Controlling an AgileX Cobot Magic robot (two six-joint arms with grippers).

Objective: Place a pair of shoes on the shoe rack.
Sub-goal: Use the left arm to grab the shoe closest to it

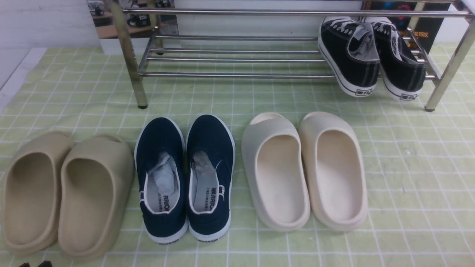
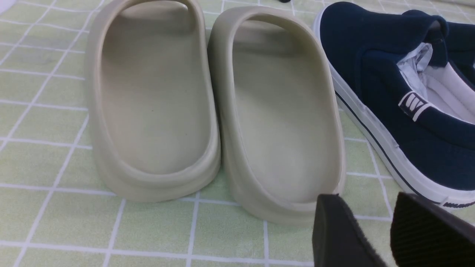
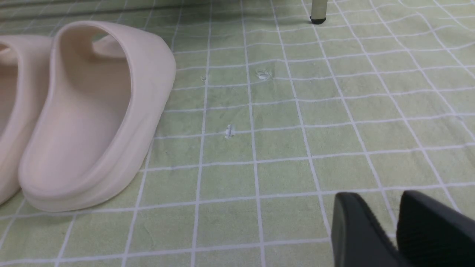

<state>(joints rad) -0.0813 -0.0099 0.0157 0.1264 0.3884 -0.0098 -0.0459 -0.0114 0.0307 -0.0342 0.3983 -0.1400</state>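
Approach stage, no shoe lifted: navy slip-ons (image 1: 159,218) are sitting side by side on the checked cloth (image 1: 408,178), between tan slides (image 1: 87,207) at left and cream slides (image 1: 280,178) at right, near side of the shoe rack (image 1: 237,76). Black sneakers (image 1: 350,55) are occupying the rack's right end. Left hand (image 2: 354,200) is showing fingers apart, holding nothing; right hand (image 3: 378,198) is likewise showing a gap, nothing gripped. Next move is probably calling for the left hand reaching right, straddling a navy shoe's side wall, avoiding the tan slides.
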